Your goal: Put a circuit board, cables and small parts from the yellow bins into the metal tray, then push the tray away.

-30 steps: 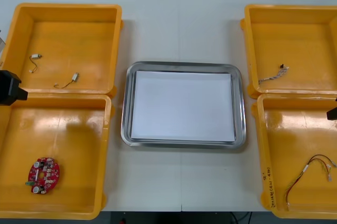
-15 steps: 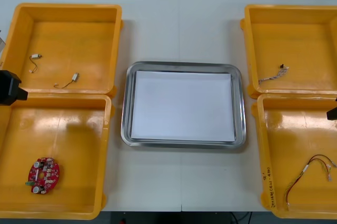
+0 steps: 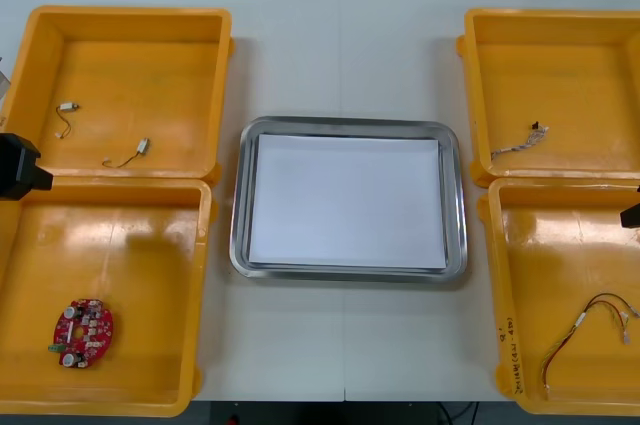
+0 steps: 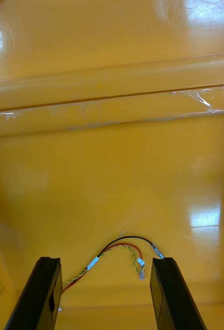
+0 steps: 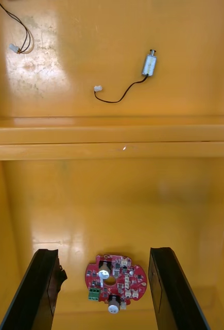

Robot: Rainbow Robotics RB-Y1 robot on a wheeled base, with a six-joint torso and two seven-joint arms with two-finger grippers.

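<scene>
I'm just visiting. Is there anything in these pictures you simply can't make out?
Right wrist view: the red and yellow cable runs behind a finger of the open right claw, hiding its end.
Left wrist view: beyond the open left claw, a thin dark cable is cut off by the picture's edge.
Front view: the small cable in the far right bin is too small to tell its colours.
</scene>
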